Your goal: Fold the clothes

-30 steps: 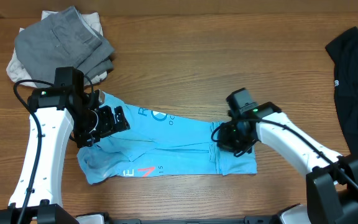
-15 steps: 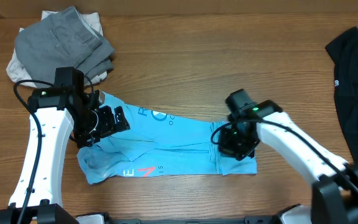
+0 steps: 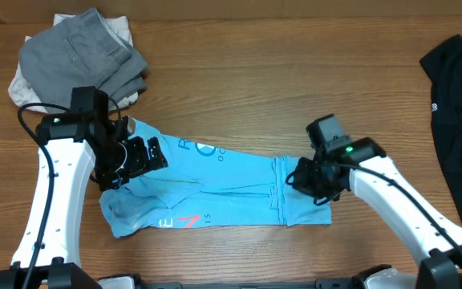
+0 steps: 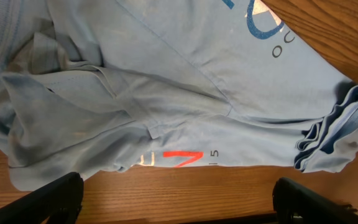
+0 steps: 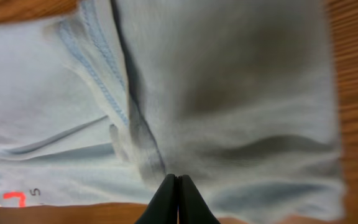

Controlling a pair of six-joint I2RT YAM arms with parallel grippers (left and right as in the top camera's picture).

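1. Farthest left, a folded grey garment [image 3: 83,48] lies on top of a cream garment [image 3: 16,87] at the far-left corner of the wooden table [image 3: 295,72]. Both sit apart from the arms.
2. Next comes the left gripper [image 3: 139,155], which hangs over the left part of the light blue T-shirt [image 3: 223,189]. Its wrist view shows the two black fingers [image 4: 51,199] spread wide at the bottom corners of the frame. Between them is only the shirt and a strip of table, so it holds nothing.
3. Across the middle of the table's near side, the T-shirt lies flat as a long band, folded lengthwise. White-and-blue printing shows near its upper edge and a red mark near its lower edge. Its left end is rumpled, and the left wrist camera sees layered hems bunched at the far end [image 4: 334,127].
4. Further right, the right gripper [image 3: 315,181] moves just above the shirt's right end, beside a stitched seam [image 5: 101,93]. Its fingertips [image 5: 166,198] are pressed together with no gap. Whether any cloth is caught between them cannot be told.
5. Lastly, a black garment [image 3: 459,96] lies spread at the table's right edge, well apart from the T-shirt.
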